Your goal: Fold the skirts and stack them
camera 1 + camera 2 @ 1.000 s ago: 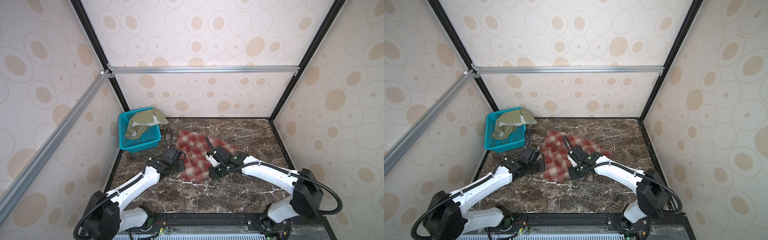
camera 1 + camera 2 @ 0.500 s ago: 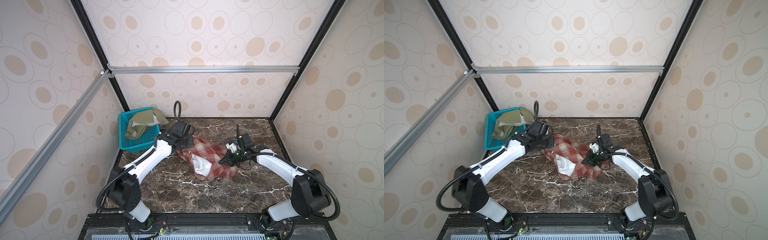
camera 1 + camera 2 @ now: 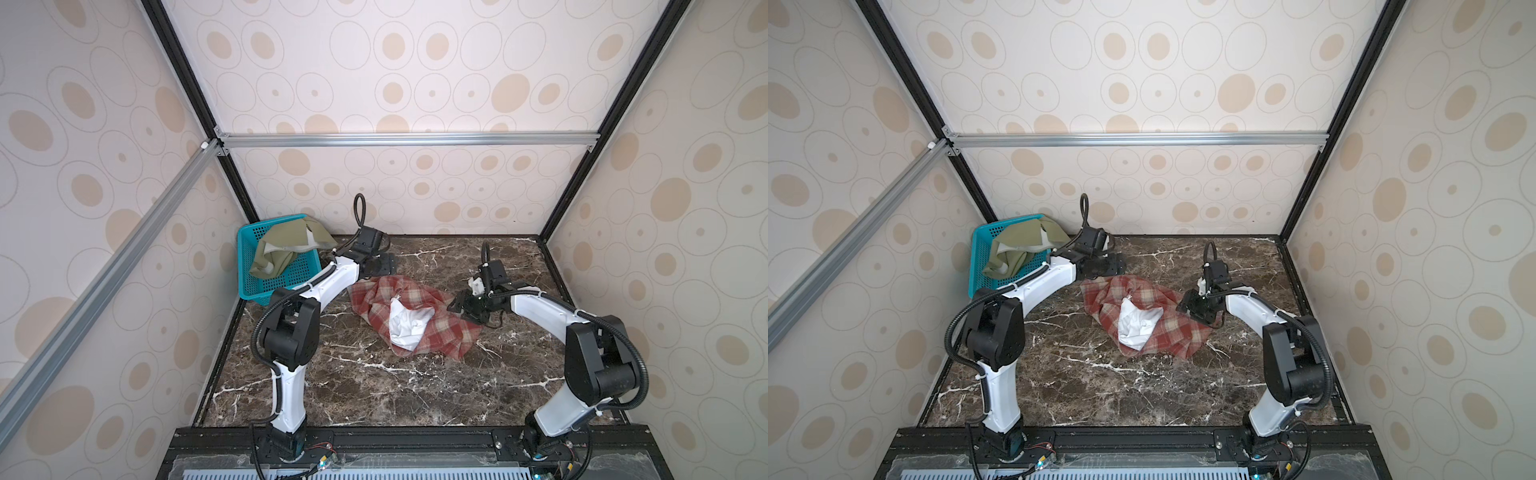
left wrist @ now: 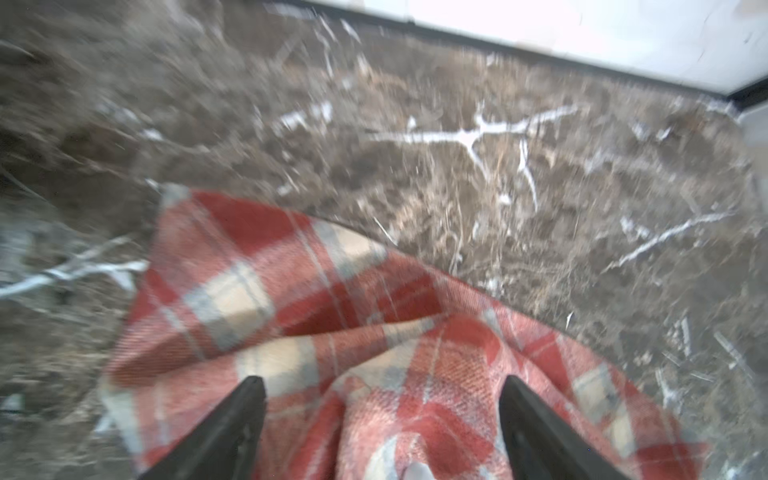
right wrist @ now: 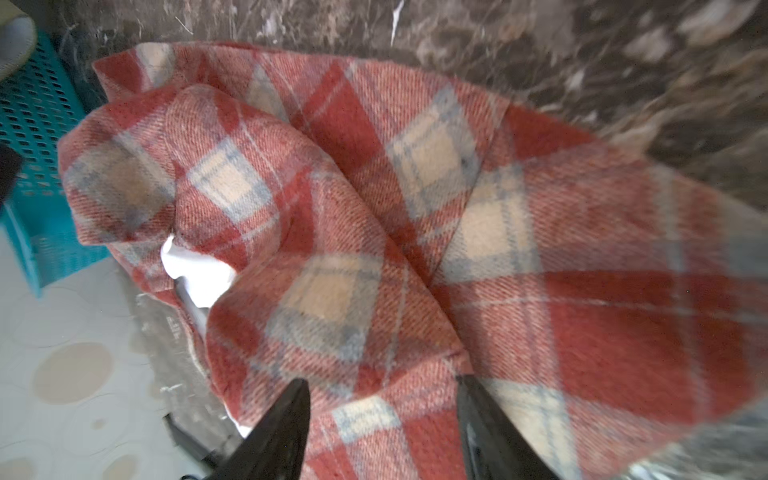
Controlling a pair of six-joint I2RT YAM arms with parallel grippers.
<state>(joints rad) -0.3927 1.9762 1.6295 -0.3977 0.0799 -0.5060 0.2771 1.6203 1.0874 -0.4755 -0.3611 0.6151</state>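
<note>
- So, the red-and-cream plaid skirt [image 3: 446, 332] [image 3: 1177, 334] lies in a rumpled heap around the middle of the dark marble table [image 3: 374, 386], toward the back. It's nowhere near folded.
- Its white lining [image 3: 405, 328] spills out of the middle of the heap in both top views.
- The left claw [image 3: 382, 266] [image 4: 381, 380] hangs over the far-left edge of the plaid skirt. Its jaws are spread wide and nothing is pinched between them; the cloth just lies slack underneath. The left wrist view is pretty blurry though.
- The right claw [image 3: 459, 305] [image 5: 381, 381] sits at the skirt's right edge, low over the fabric. Its jaws are apart too, a bit narrower than the left ones, and they aren't gripping anything.
- The olive-green skirt [image 3: 282, 249] [image 3: 1017, 249] is draped in and over the teal basket [image 3: 291, 278] in the back-left corner, with some paler lining showing. It's well apart from both claws.
</note>
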